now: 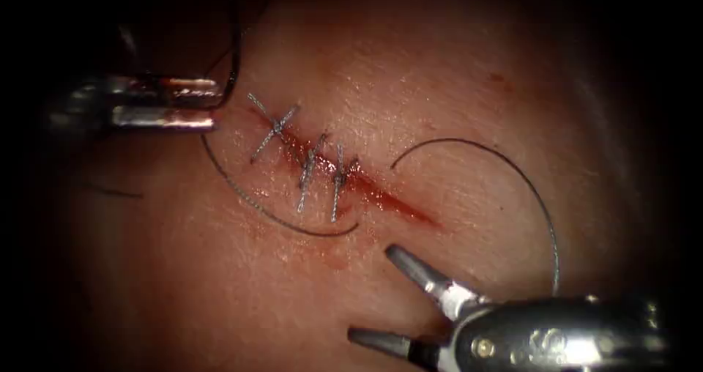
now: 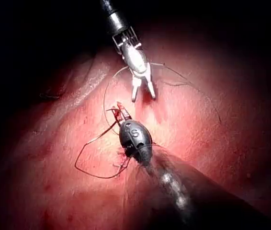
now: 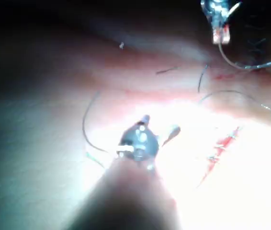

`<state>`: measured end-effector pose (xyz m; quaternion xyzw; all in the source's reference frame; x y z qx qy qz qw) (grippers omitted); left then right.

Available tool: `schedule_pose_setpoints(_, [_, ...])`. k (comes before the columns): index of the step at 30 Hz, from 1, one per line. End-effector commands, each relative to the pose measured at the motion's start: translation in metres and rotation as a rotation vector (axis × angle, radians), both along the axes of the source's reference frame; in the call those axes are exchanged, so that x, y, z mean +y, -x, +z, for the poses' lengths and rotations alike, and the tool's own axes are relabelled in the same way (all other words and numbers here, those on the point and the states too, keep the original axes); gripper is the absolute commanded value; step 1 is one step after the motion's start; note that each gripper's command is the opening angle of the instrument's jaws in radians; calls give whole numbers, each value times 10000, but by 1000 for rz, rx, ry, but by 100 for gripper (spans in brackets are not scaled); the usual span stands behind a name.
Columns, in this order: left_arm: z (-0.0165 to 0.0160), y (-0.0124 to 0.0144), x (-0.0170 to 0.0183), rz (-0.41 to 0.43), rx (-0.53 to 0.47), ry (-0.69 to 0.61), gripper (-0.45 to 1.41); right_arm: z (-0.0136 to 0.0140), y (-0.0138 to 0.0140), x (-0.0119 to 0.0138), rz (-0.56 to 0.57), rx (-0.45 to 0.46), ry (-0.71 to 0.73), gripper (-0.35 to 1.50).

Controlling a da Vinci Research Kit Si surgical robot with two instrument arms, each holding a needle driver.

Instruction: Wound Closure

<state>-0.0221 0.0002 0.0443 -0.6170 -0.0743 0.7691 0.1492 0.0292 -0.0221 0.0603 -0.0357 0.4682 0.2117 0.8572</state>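
Steel right tool (image 1: 370, 295) agape, empty, left tool (image 1: 212, 102) clamping needle (image 1: 233, 42)

Dark thread (image 1: 271, 211) loops below the partly stitched cut (image 1: 344, 174), seemingly slack.

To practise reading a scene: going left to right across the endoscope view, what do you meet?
left tool, shut on dark needle → stitches over the cut → loose thread arc → right tool, open and empty.
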Motion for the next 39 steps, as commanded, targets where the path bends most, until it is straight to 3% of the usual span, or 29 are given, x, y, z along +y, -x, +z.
schedule_pose_setpoints(1, [6,8,-4,6,-6,-1,-45,27,-13,-5,-6,-24,4,98])
schedule_pose_setpoints(7, [4,12,-8,12,-15,-2,-45,87,-31,-16,-40,-84,15,96])
schedule_pose_setpoints(11, [5,12,-7,13,-16,-1,-45,113,-29,-17,-45,-104,25,88])
schedule_pose_setpoints(17, [8,15,-9,14,-18,2,-45,111,-24,-5,-4,-114,43,71])
schedule_pose_setpoints(19, [10,17,-10,15,-18,4,-45,112,-29,-3,-5,-121,52,56])
schedule_pose_setpoints(25, [11,20,-13,18,-21,6,-45,122,-37,-2,-32,-120,81,-35])
schedule_pose_setpoints(33, [11,19,-13,18,-21,6,-45,124,-26,3,-48,-115,92,-35])
schedule_pose_setpoints(39, [12,18,-15,20,-22,8,-45,103,-9,-22,-78,-107,88,-35])
